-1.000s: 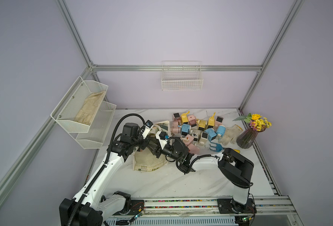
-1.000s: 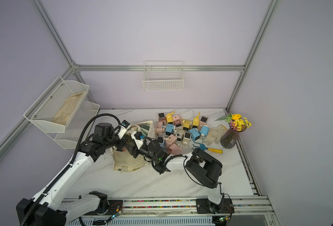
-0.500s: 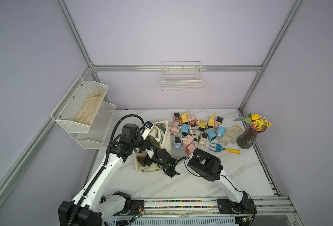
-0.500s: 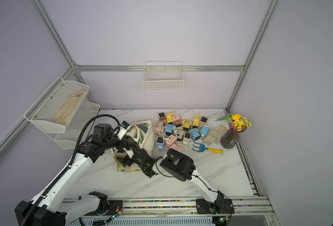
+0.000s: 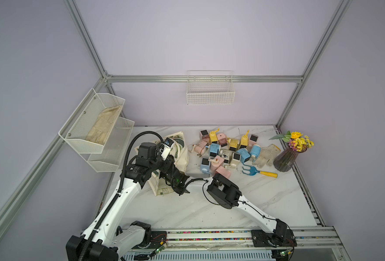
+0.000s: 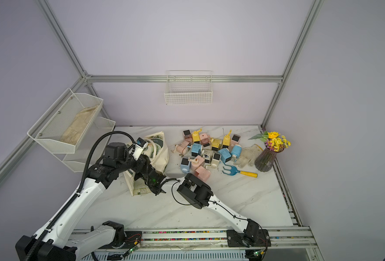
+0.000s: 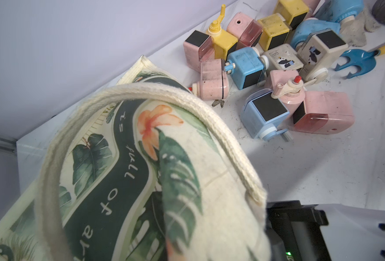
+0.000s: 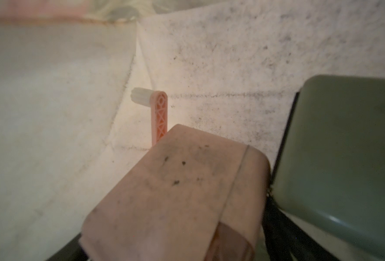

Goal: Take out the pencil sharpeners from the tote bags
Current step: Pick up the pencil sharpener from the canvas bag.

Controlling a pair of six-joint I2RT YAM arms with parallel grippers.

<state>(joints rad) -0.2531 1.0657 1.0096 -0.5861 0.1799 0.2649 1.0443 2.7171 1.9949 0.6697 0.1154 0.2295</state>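
The cream tote bag (image 5: 180, 156) (image 6: 160, 153) with the green leafy print is held up at the left of the table. My left gripper (image 5: 172, 161) is shut on its upper cloth. In the left wrist view the bag (image 7: 119, 169) covers the jaws. My right gripper (image 8: 173, 237) reaches inside the bag, and only its black wrist (image 5: 178, 180) shows in the top views. It is open, its fingers (image 8: 275, 228) either side of a pink pencil sharpener (image 8: 182, 185). A green sharpener (image 8: 345, 146) lies beside it. Several sharpeners (image 5: 226, 151) (image 6: 206, 150) (image 7: 266, 67) are piled on the table.
A blue hand rake (image 5: 258, 171) with a yellow handle, a dirty glove (image 5: 266, 154) and a vase of flowers (image 5: 287, 158) lie right of the pile. A wire shelf (image 5: 96, 126) hangs on the left wall. A wire basket (image 5: 210, 92) hangs on the back wall.
My right arm moved down and left from over the bag and pushed its gripper into the bag's mouth, its jaws opening on the way. The left gripper kept hold of the bag.
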